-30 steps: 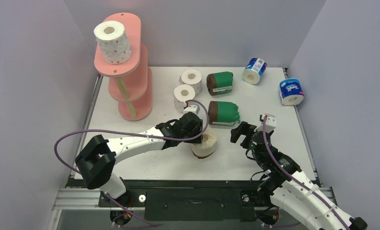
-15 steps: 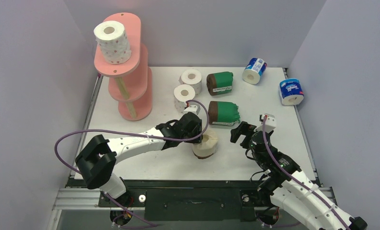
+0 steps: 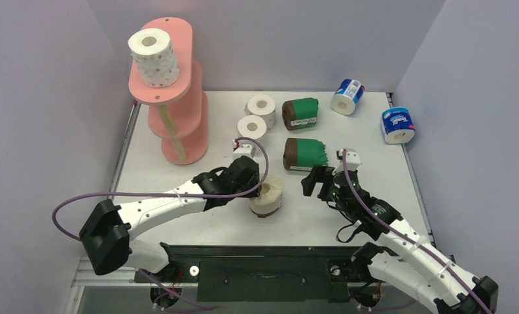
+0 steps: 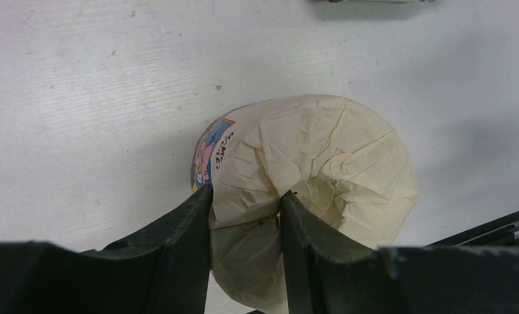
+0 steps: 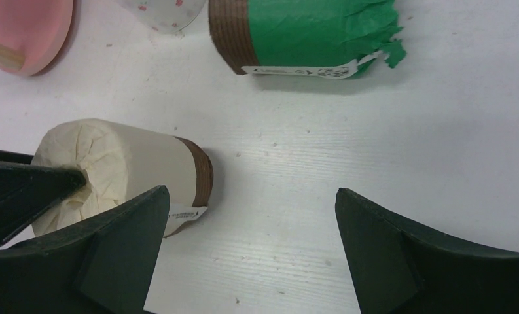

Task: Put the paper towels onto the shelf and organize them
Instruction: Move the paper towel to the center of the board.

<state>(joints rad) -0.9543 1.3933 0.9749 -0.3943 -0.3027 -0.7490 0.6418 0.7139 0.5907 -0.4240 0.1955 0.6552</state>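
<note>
Cream roll, bottom cut off, pinched in left claw

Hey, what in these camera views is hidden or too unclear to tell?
- Top view: the shelf's lower tiers lie under its top board, so what they hold is hidden.
- Left wrist view: the cream roll hides its own underside, so whether it is resting on the table or lifted is unclear. The left gripper covers part of its label.
- Right wrist view: a dotted roll is cut off by the top edge.
</note>
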